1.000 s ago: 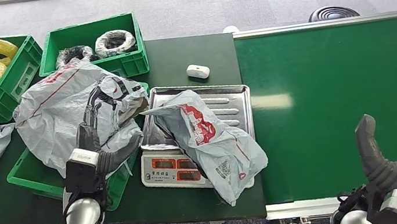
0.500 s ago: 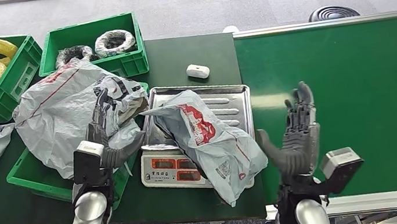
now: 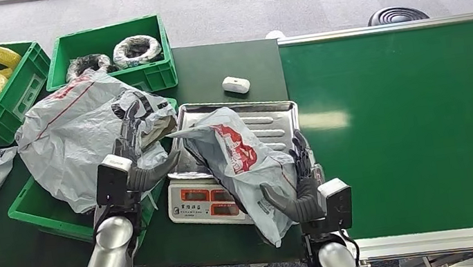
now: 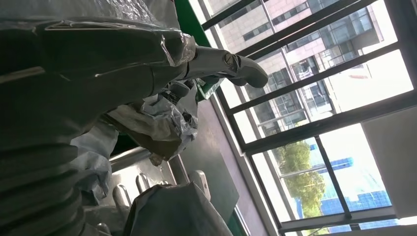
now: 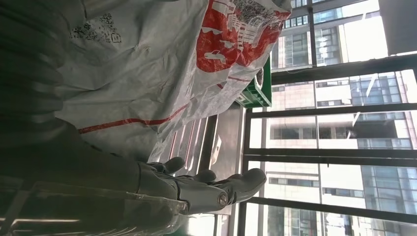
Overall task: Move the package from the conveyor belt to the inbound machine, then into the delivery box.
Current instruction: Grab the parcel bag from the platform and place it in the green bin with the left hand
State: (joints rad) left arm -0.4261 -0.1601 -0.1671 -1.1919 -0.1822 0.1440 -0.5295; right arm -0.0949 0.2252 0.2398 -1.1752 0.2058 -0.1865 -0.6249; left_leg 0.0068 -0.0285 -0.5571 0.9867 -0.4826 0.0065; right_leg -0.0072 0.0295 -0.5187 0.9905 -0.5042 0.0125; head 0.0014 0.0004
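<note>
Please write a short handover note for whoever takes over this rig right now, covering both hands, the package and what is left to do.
Left hand: open, fingers spread beside the scale's left edge, against the big grey bag in the green delivery box.
Right hand: open, against the right side of the package; no grip yet.
Package: lies on the scale, its lower end hanging over the display.
Conveyor belt: bare.
Done: package moved from belt to scale.
Left: grip the package with both hands, lift it and put it into the delivery box.
</note>
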